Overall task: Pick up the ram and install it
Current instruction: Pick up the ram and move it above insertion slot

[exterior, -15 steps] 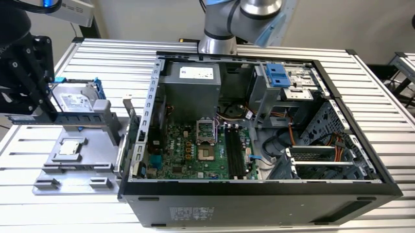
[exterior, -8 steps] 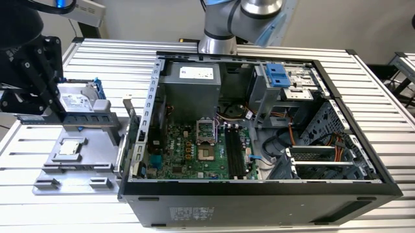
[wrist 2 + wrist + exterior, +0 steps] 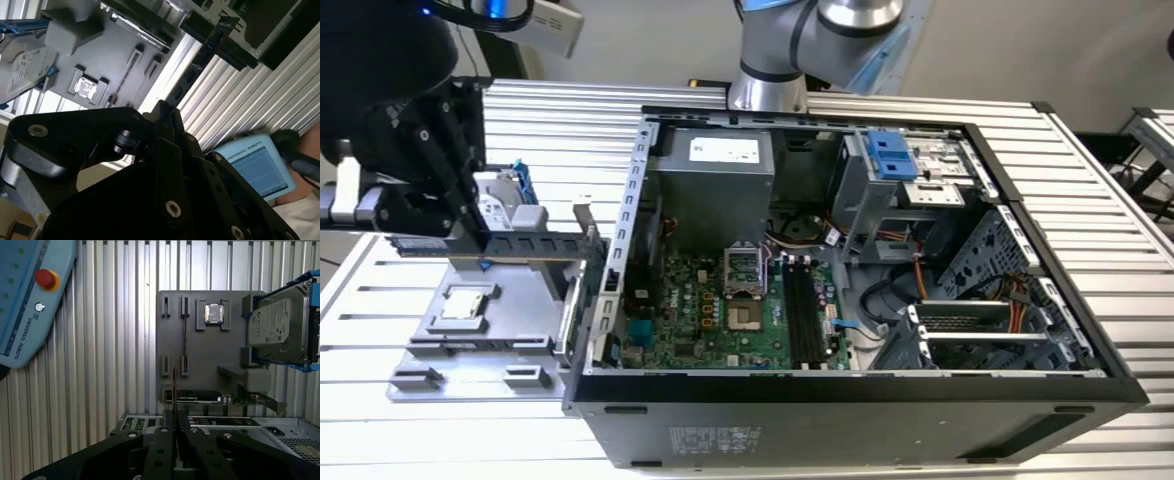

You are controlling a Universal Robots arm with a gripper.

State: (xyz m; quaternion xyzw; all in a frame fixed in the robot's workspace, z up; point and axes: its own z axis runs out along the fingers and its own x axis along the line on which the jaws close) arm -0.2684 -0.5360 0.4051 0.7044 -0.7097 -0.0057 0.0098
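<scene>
On the slatted table point(image 3: 560, 110) the open computer case point(image 3: 854, 410) lay on its side, so its board point(image 3: 720, 310) faced upward for my work. Beside it, at the exterior view's left, the grey tray point(image 3: 467, 345) held the parts in reach. Near this tray my pincer point(image 3: 175, 422) was closed on the ram point(image 3: 174, 387), pinching its flat faces, I think so that its edge could meet a slot.

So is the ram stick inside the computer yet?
Not yet, it's out. The gripper holds the ram near the grey tray, outside the computer case, and the memory slots look empty.
</scene>
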